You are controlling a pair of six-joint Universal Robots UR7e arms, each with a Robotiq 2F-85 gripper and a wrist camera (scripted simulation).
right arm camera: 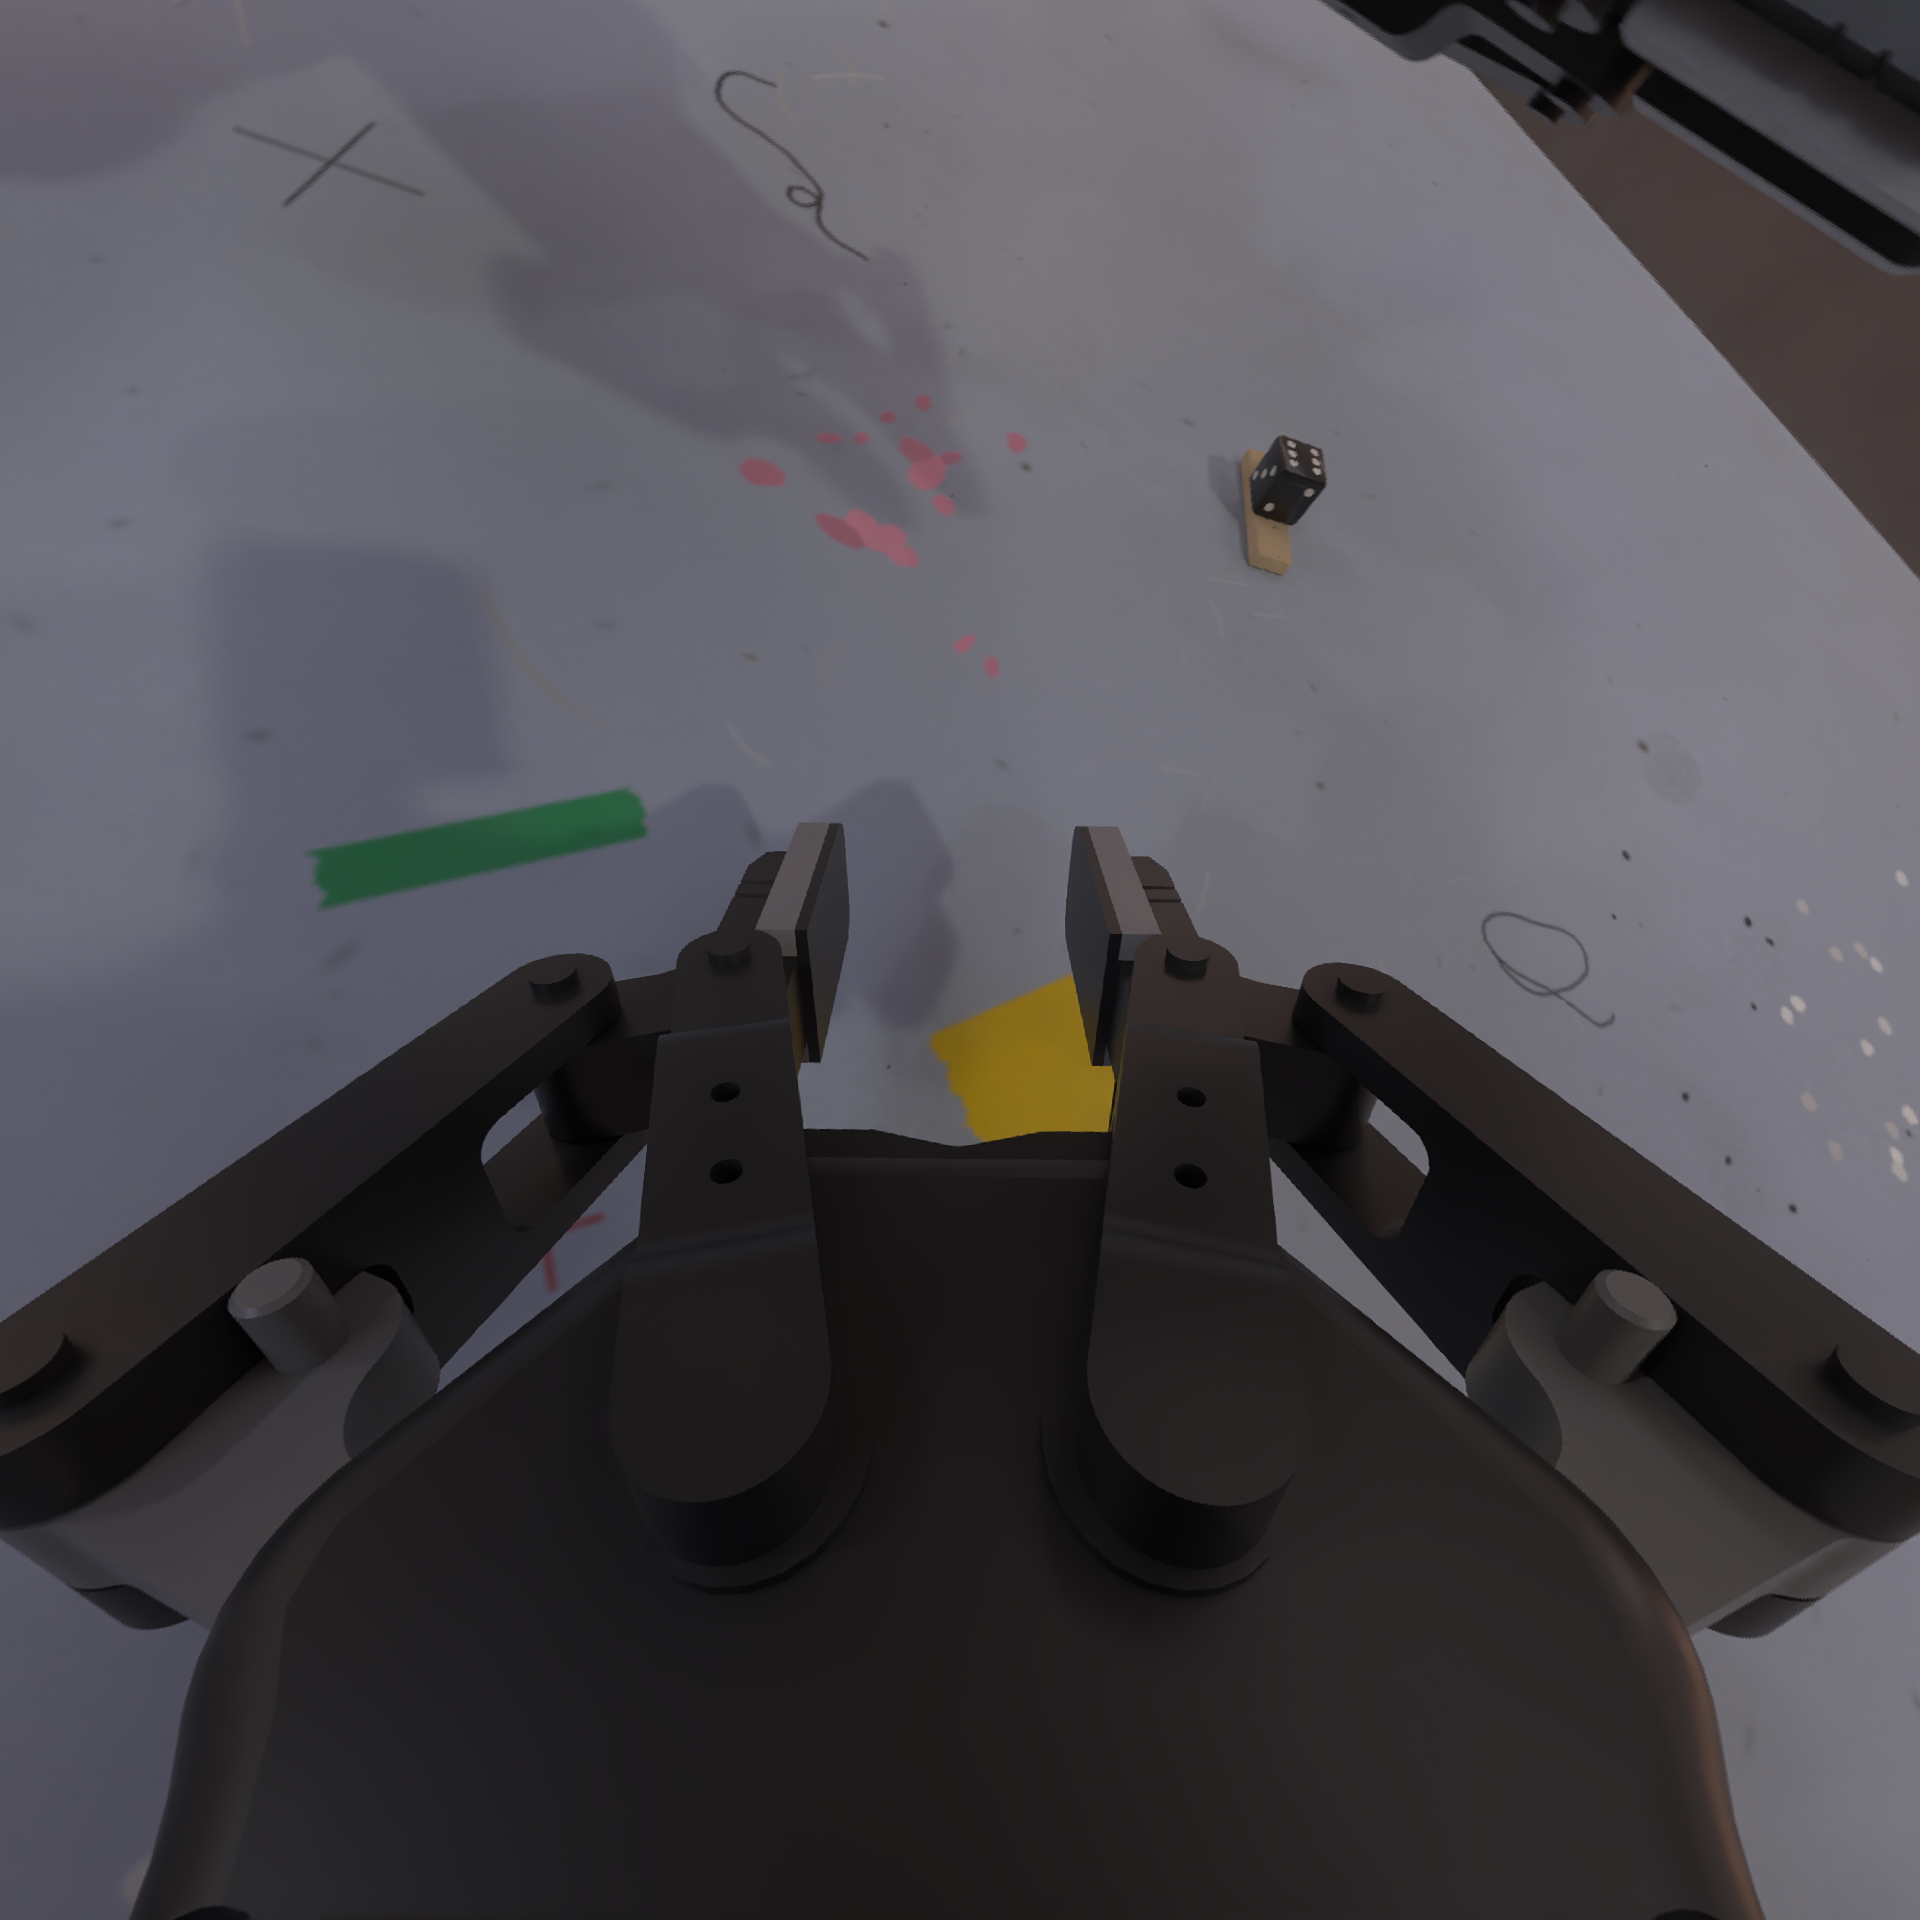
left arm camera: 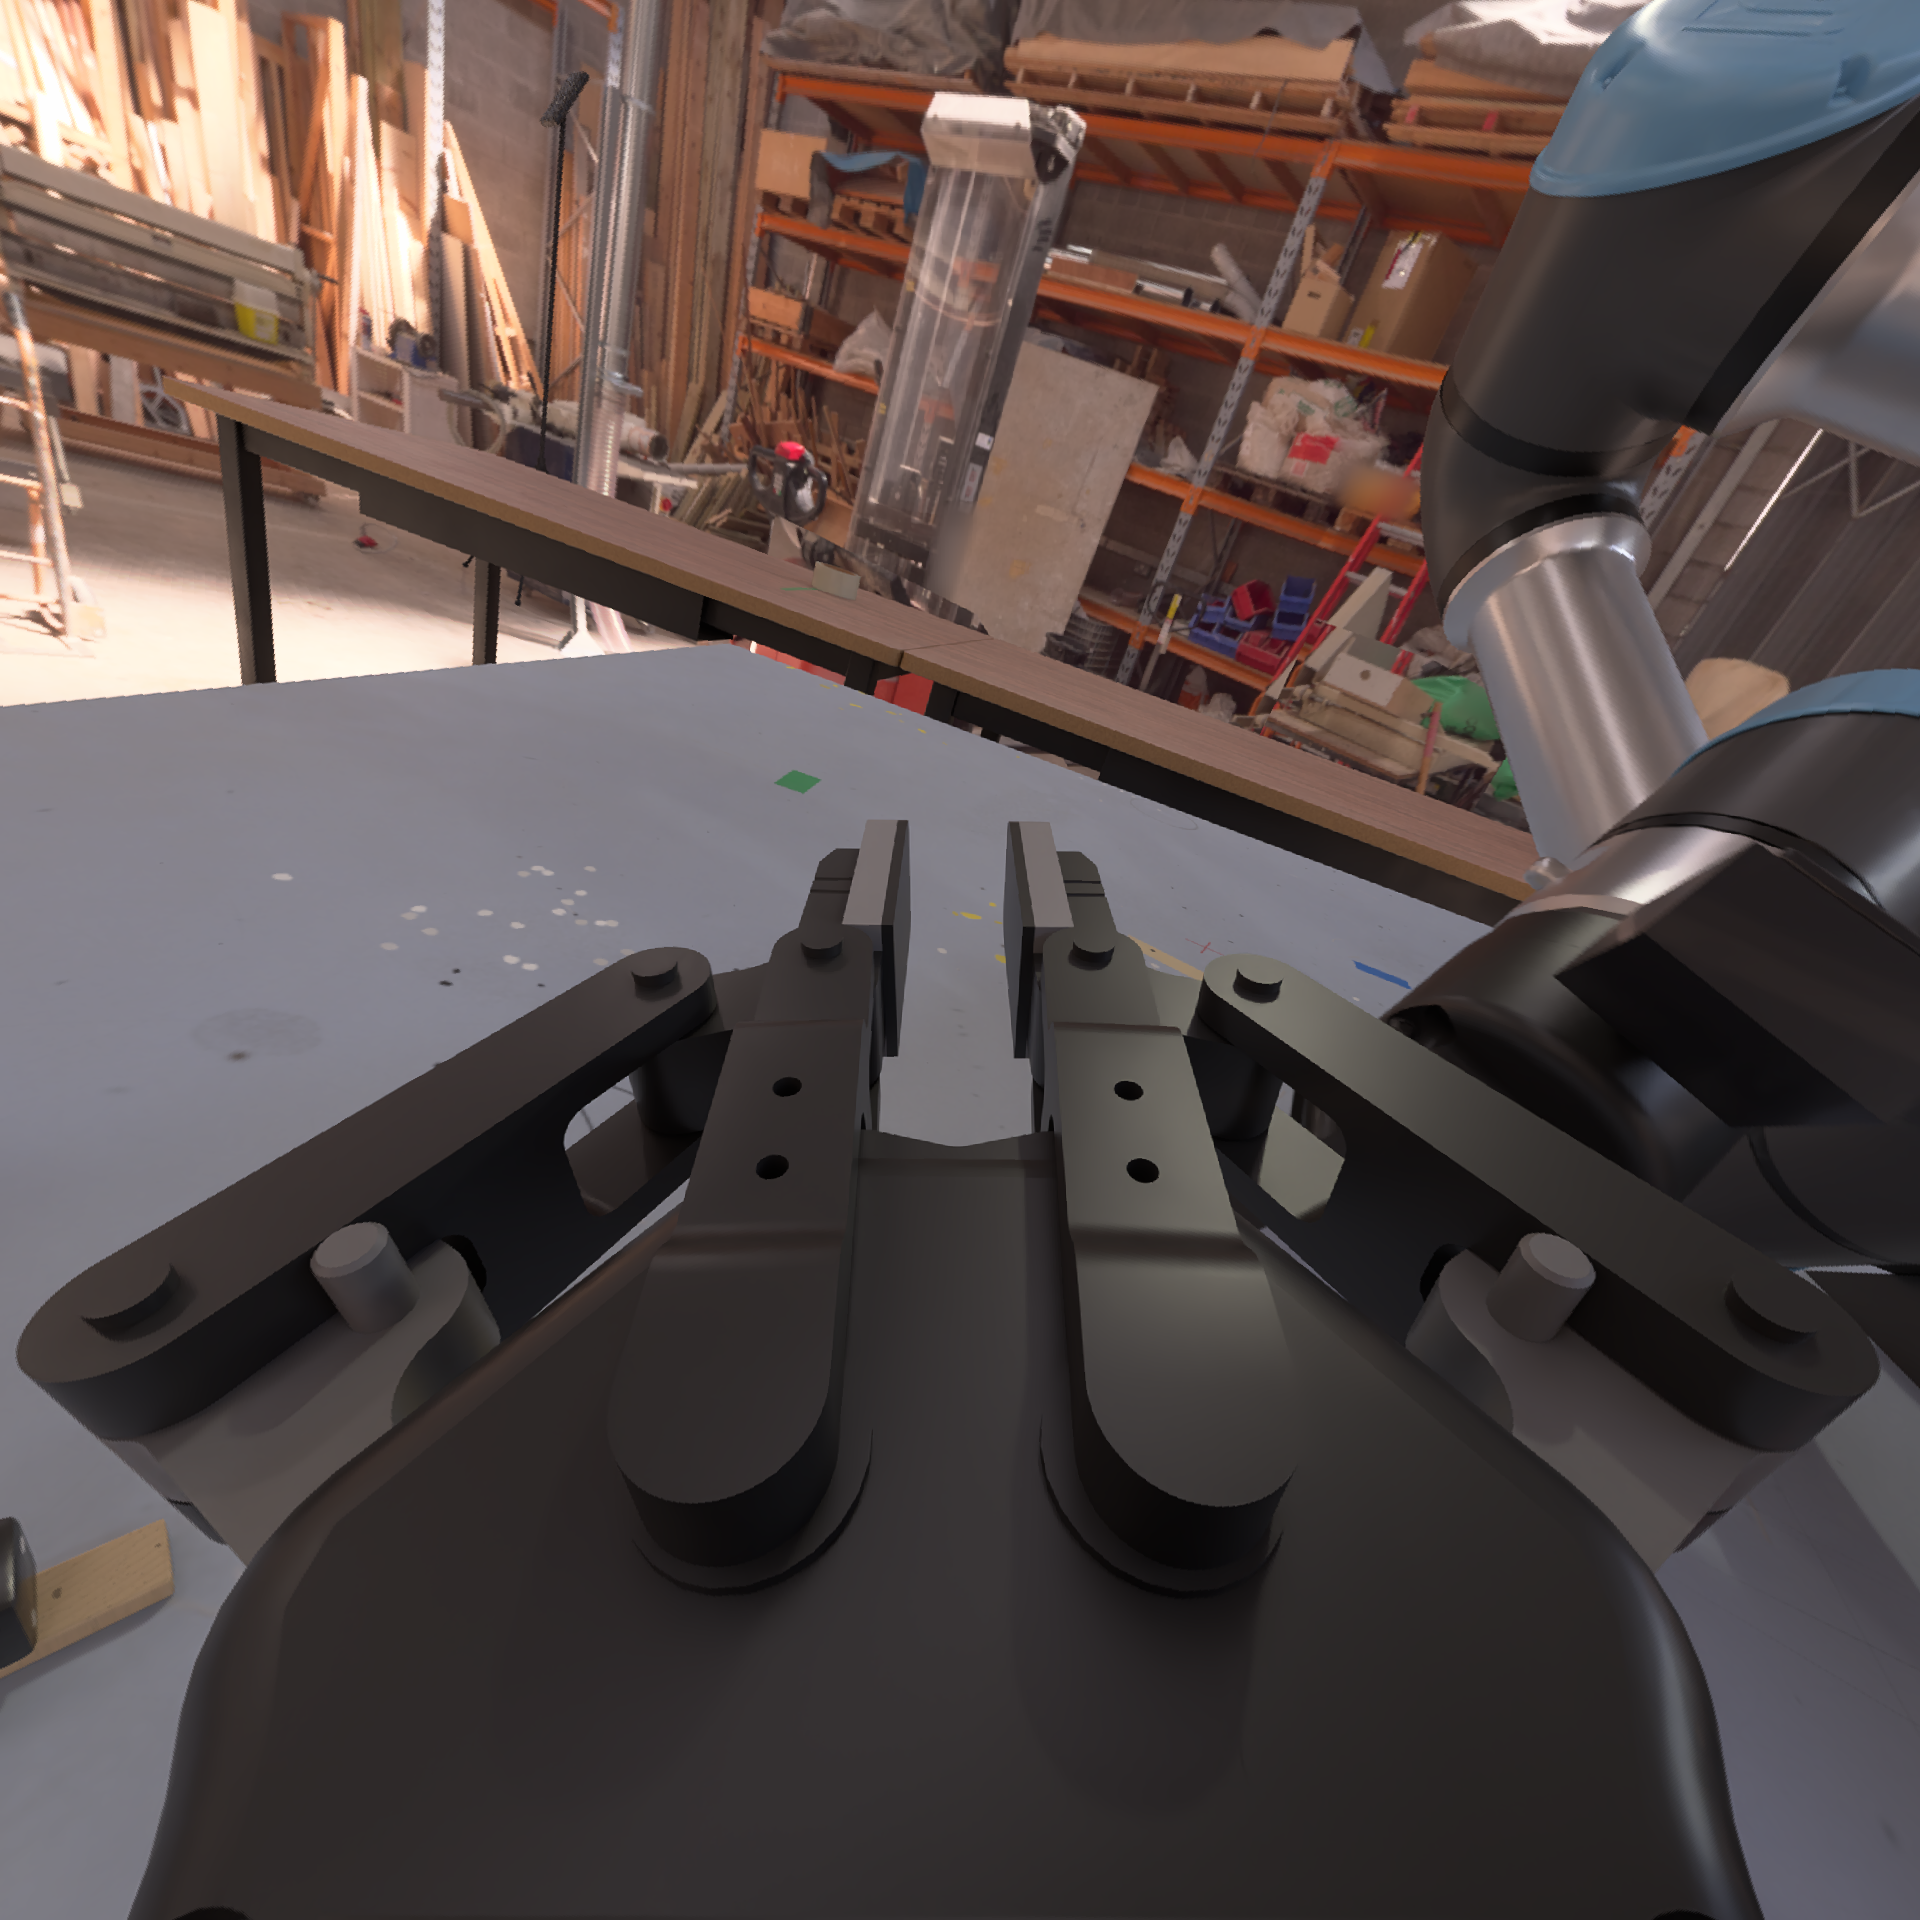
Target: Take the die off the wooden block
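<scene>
Black die with white pips sits on top of the wooden block, at the block's far end. One die, one block. Block is a pale, thin strip lying flat on the bench, up and to the right of the right claw in the right wrist view. Nothing stands between that claw and the die; bare bench only.

Right claw: fingers apart, nothing between them, held above the bench and well apart from the die. Left claw: fingers a narrow gap apart, also empty. In the left wrist view a corner of the block shows at the lower left edge with a dark object on it, most likely the die, largely cut off by the frame. The other robot arm fills the right side of that view.

Around the die on the bench: pink paint spots to its left, one green tape strip, one yellow patch under the right claw, a pencilled cross, two looping scribbles, white specks at right.

Bench surface is light grey, scuffed and marked. Beyond it, long wood-topped tables, orange shelving holding boxes, and stacked timber against the left wall.
</scene>
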